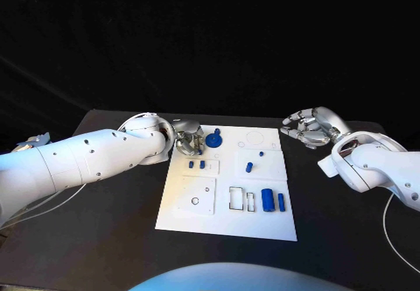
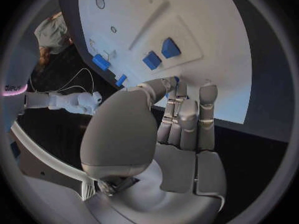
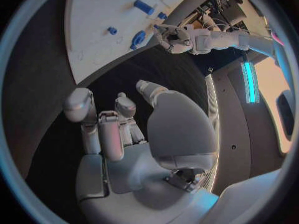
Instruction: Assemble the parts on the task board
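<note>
The white task board (image 1: pixel 223 212) lies in the middle of the black table. My left hand (image 1: pixel 187 140) is at the board's far left corner, thumb and fingers partly open at a blue round part (image 1: pixel 215 140); a sliver of that blue part (image 2: pixel 177 79) shows between the fingertips (image 2: pixel 207 91). Two small blue pegs (image 1: pixel 196 163) stand just nearer, a third peg (image 1: pixel 249 167) sits in the middle, and two blue cylinders (image 1: pixel 273 200) lie at the right. My right hand (image 1: pixel 308 128) hovers over the table beyond the board's far right corner, fingers loosely bent, holding nothing.
Rectangular slots (image 1: pixel 239 199) and a square inset with small holes (image 1: pixel 195 195) mark the board's near half. Round outlines (image 1: pixel 254 138) mark its far right corner. Black table (image 1: pixel 105 242) surrounds the board on all sides.
</note>
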Robot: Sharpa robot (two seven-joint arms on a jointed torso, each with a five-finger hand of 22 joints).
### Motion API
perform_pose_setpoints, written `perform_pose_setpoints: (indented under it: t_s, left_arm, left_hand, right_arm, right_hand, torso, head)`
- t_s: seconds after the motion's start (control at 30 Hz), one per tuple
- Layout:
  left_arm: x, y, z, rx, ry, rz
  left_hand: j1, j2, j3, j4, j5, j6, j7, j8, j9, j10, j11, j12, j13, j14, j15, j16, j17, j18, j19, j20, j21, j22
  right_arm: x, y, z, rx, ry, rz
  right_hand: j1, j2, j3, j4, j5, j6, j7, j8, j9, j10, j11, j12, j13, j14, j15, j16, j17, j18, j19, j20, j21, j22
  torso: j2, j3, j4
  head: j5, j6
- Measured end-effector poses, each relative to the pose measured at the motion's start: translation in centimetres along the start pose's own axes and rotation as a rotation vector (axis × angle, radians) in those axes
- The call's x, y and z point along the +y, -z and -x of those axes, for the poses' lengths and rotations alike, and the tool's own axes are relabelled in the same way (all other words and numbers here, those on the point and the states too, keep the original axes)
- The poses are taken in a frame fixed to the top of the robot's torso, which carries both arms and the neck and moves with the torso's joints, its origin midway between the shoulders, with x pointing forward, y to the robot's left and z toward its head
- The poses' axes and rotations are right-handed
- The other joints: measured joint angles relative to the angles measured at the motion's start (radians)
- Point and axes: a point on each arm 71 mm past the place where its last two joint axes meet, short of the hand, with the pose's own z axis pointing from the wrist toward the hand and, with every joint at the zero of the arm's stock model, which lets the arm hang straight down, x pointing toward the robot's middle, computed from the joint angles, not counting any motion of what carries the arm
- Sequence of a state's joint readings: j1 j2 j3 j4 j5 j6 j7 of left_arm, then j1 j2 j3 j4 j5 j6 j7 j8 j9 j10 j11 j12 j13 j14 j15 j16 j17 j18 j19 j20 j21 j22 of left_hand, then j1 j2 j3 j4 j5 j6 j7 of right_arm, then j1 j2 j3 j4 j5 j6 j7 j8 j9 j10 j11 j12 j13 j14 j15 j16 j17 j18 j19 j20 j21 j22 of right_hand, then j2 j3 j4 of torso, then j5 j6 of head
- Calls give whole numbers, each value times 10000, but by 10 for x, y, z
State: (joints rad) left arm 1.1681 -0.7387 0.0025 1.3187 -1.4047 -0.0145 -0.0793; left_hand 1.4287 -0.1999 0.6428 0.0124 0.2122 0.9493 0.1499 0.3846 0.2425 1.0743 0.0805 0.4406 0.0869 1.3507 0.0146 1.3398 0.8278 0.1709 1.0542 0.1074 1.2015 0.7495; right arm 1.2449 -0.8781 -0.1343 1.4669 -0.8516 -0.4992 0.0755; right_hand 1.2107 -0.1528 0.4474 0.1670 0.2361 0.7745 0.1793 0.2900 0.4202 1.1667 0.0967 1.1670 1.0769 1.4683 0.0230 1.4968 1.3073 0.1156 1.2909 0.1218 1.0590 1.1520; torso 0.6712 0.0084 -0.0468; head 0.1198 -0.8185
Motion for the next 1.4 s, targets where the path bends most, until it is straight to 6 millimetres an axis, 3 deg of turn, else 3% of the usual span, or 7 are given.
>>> perform_pose_setpoints:
  t_s: [0.63, 0.93, 1.4]
  left_arm:
    - [0, -1, 0, 36, 9, 22]
    - [2, -1, 0, 39, 12, 70]
    - [2, 0, 0, 18, 18, 106]
  left_hand:
    - [-23, 23, -85, 25, 0, 73, -2, -42, 2, 36, -36, -53, 23, -37, -36, 0, -3, 1, -110, 34, -85, -143]
    - [-241, -159, -179, -15, 1, -672, 121, -657, -191, -79, 78, -286, 75, -74, 1, 0, -100, -1, -327, 68, -283, -438]
    - [-238, -158, -234, -14, 1, -736, 160, -686, -209, -129, 127, -285, 86, -144, 0, 0, -199, 0, -413, 52, -348, -568]
  right_arm:
    - [0, 0, 0, -9, 2, -4]
    - [0, 0, 0, -13, 3, -6]
    - [0, 0, 0, -18, 2, -1]
  right_hand:
    - [0, 0, 0, 0, 0, 0, 0, -1, -8, 0, 0, 0, 0, 0, 0, 0, 7, 0, 0, 0, 0, 0]
    - [0, 0, 0, 0, 0, 0, 0, -1, -8, 0, 0, 0, -1, 0, 0, 0, 6, 0, 0, 0, 0, 0]
    - [0, 0, 0, 0, 0, 0, 0, -1, -7, 0, 0, 0, -1, 0, 0, 0, 5, 0, 0, 0, 0, 0]
  torso:
    - [3, 0, 1]
    - [3, 0, 2]
    - [0, 0, 1]
  head:
    - [-7, 8]
    - [-12, 0]
    - [-15, 12]
